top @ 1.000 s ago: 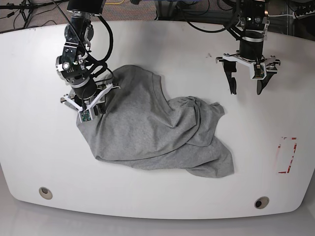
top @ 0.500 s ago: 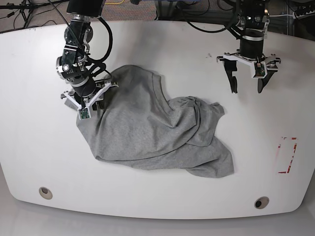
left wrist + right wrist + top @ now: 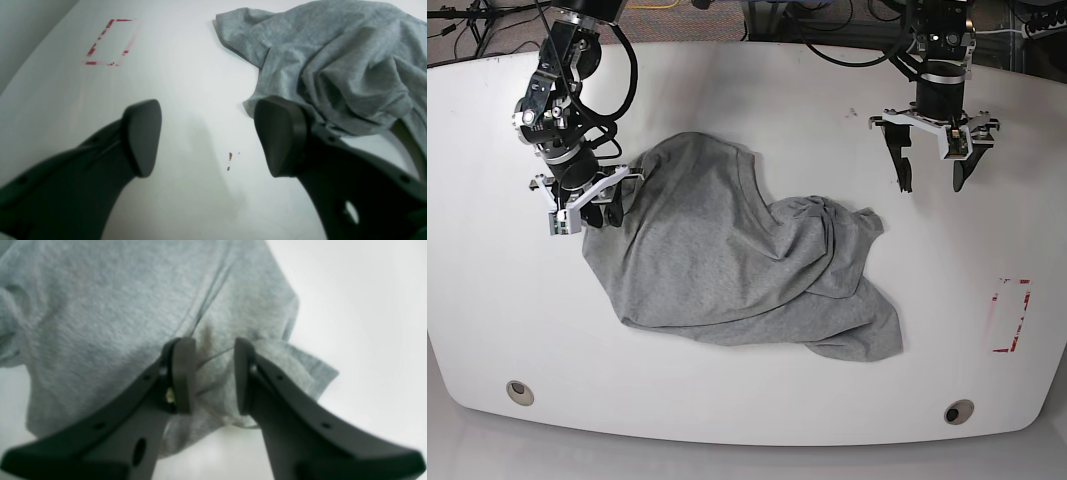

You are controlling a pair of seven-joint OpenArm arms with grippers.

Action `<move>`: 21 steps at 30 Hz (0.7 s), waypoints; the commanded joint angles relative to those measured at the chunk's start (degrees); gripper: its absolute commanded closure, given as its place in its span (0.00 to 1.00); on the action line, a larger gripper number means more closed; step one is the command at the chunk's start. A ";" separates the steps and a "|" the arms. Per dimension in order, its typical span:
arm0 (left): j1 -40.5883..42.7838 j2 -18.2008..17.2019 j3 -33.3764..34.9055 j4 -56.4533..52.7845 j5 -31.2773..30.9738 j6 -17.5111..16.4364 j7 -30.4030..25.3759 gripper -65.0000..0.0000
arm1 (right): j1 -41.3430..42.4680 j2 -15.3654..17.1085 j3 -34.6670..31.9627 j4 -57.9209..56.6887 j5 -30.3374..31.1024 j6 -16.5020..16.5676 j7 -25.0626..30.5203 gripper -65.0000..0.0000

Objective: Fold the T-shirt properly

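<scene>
Only the right wrist view shows T-shirt [image 3: 206,373] between seemingly loose jaws.

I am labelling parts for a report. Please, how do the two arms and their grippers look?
Both arms are black, with loose black cables. The left gripper and right gripper each have two dark, curved fingers with rounded flat pads, on white brackets. A small green circuit board sits beside the right gripper.

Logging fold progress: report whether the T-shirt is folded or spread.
Neither: the T-shirt lies crumpled in an uneven heap on the table, with overlapping, wrinkled layers.
</scene>
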 commanded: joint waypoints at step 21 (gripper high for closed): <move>0.06 -0.25 0.44 1.20 0.30 0.48 -0.45 0.31 | 8.68 0.58 -10.68 -0.34 -7.23 0.26 2.33 0.78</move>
